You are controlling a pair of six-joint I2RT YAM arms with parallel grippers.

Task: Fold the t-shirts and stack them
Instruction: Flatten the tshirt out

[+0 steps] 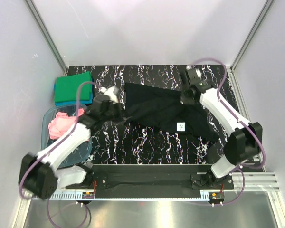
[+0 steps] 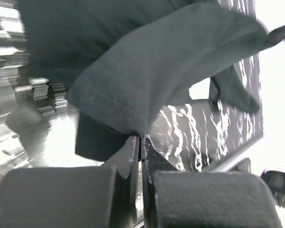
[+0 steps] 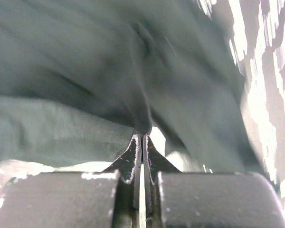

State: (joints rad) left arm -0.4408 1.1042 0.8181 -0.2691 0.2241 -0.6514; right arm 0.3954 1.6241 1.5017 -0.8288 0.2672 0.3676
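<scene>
At the far left, at about 9 o'clock on the surface (image 1: 147, 142), a clear tub (image 1: 43, 129) holds the pink shirt (image 1: 61, 124) in a crumpled heap. It is not folded yet. Just behind it, at about 10 o'clock, the green shirt (image 1: 74, 87) lies folded flat on top of the blue shirt (image 1: 61, 102). Only a thin edge of the blue one shows. So two shirts look done and stacked.

Next comes the left gripper (image 2: 139, 137). It is closed tight, with the left edge of the black shirt (image 1: 166, 111) pinched between its fingers. The black shirt lies spread over the middle of the surface and reaches toward 3 o'clock. Its small white label (image 1: 180, 126) faces up. The right gripper (image 3: 141, 137), at about 1 o'clock, is closed on the black shirt too, pinching a fold at its far side.

I think the black shirt is the one being folded now, so the job looks about half done. The black shirt must be finished and stacked, and then the pink one.

Count: four shirts (one pink, one green, one blue, one black), one tub, one label and two grippers.
</scene>
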